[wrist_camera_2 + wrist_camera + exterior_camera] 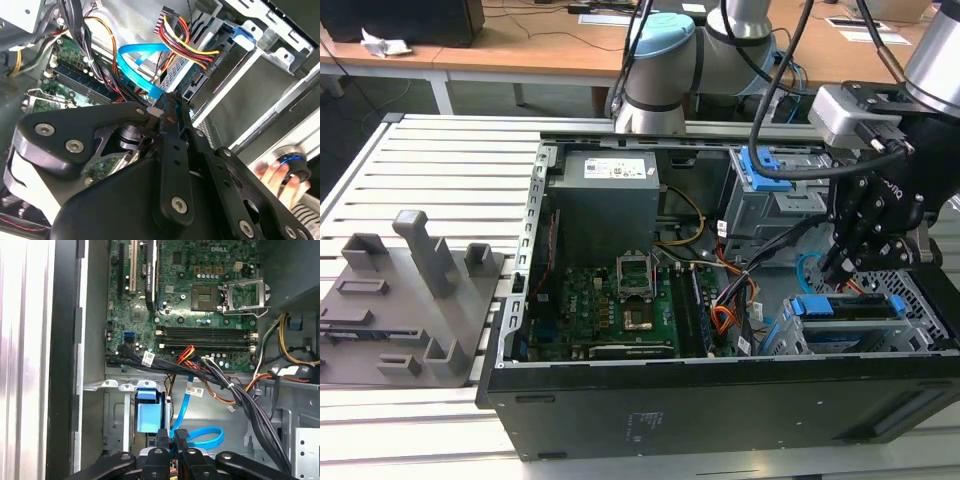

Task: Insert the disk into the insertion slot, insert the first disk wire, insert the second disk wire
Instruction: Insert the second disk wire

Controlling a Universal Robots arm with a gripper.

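Slatted metal table (440, 150) carries the computer case (720, 400); wooden desks (520, 55) behind.

Robotics lab: open PC case (720, 385) on slotted aluminium bench (440, 160), grey fixture plate (405, 300) alongside, wooden desks (520, 50) behind robot arm (665, 65).

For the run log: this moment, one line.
gripper shut on second disk wire | first disk wire plugged | disk in insertion slot
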